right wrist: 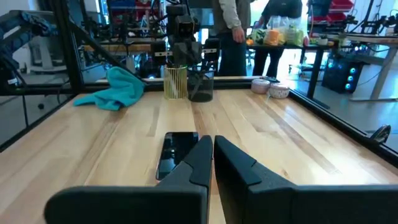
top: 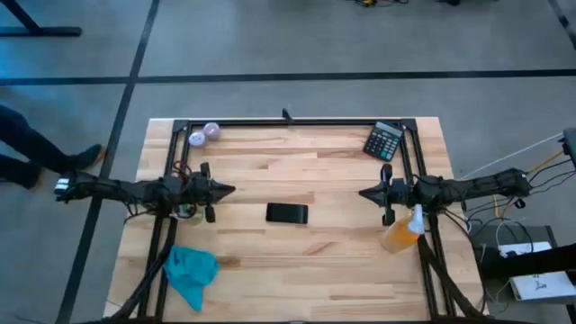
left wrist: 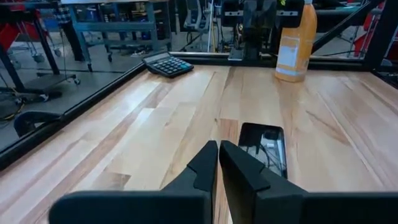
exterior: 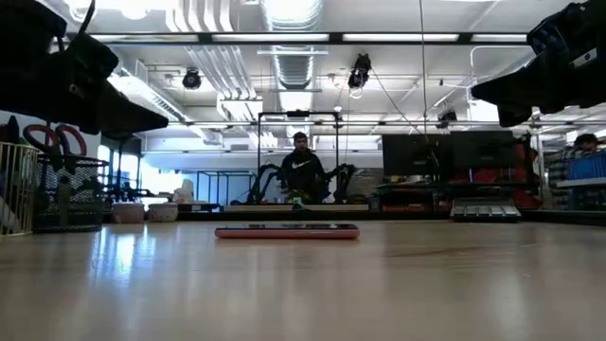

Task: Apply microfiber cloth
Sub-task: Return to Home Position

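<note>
The teal microfiber cloth lies bunched in a loose heap at a corner of the worktop on the left arm's side, well apart from the black phone at the centre. Soft, light and limp, it would likely be best pinched at a raised fold rather than a flat edge. The left gripper and right gripper face each other across the phone, fingers pressed together, holding and touching nothing.
</note>
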Controlling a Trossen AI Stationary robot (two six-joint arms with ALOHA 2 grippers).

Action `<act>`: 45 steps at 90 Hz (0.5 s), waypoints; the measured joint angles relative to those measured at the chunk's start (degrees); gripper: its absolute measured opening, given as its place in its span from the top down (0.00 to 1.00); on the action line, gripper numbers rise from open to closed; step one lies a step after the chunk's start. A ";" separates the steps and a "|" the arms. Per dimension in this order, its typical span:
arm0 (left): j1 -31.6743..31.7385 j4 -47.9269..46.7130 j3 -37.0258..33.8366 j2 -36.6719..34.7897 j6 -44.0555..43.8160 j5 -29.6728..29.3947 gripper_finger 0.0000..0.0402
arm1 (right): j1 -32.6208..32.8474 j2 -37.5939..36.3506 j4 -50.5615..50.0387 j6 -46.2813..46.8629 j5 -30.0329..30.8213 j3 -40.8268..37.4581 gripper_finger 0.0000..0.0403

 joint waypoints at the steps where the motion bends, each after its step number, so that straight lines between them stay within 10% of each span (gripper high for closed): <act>1: 0.00 -0.01 0.00 0.01 0.00 0.00 0.98 | 0.00 0.00 0.00 0.00 -0.01 0.00 1.00; 45: 0.00 0.01 0.00 0.47 0.00 0.01 0.98 | 0.00 0.01 0.00 -0.01 0.00 0.00 1.00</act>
